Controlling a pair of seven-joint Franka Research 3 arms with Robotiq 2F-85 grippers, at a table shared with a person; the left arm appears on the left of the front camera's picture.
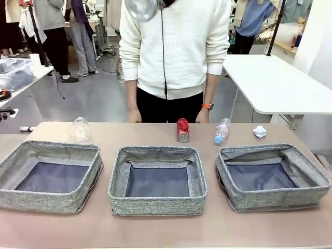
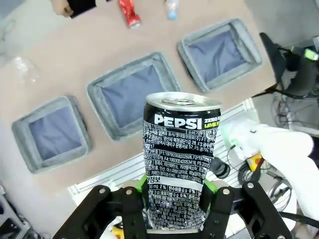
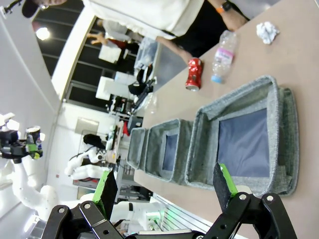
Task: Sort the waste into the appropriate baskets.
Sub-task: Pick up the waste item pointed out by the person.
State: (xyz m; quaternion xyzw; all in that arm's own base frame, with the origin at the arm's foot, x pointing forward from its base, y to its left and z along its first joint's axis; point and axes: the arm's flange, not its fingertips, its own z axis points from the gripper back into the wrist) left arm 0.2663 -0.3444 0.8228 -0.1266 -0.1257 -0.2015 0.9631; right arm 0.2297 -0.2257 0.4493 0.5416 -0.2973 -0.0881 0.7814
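L end effector (image 2: pixel 174 193) is clenched on a black Pepsi Zero can (image 2: pixel 179 149). Green pads (image 2: pixel 141 183) pinch its lower body, which looks dented at the grip. Can stands upright betw. the fingers, top end away from the wrist, held well above the bench (image 2: pixel 75 59). Past it, L wrist view looks down on 3 grey woven baskets in a row, w/ the mid basket (image 2: pixel 124 71) just behind the can's top.

R end effector (image 3: pixel 164 181) is released, jaws wide apart, gripping nothing, hovering near the R basket (image 3: pixel 284 134).

Front view: L basket (image 1: pixel 41 199), mid basket and R basket sit side by side, not touching. On the bench beyond them:
- Clear crumpled plastic container (image 1: pixel 79 129) behind L basket.
- Red soda can (image 1: pixel 183 129) behind mid basket.
- Clear bottle w/ blue cap (image 1: pixel 221 131) lying near the red can.
- White paper ball (image 1: pixel 260 131) behind R basket.

A person's hand (image 1: pixel 134 115) is at the far edge.
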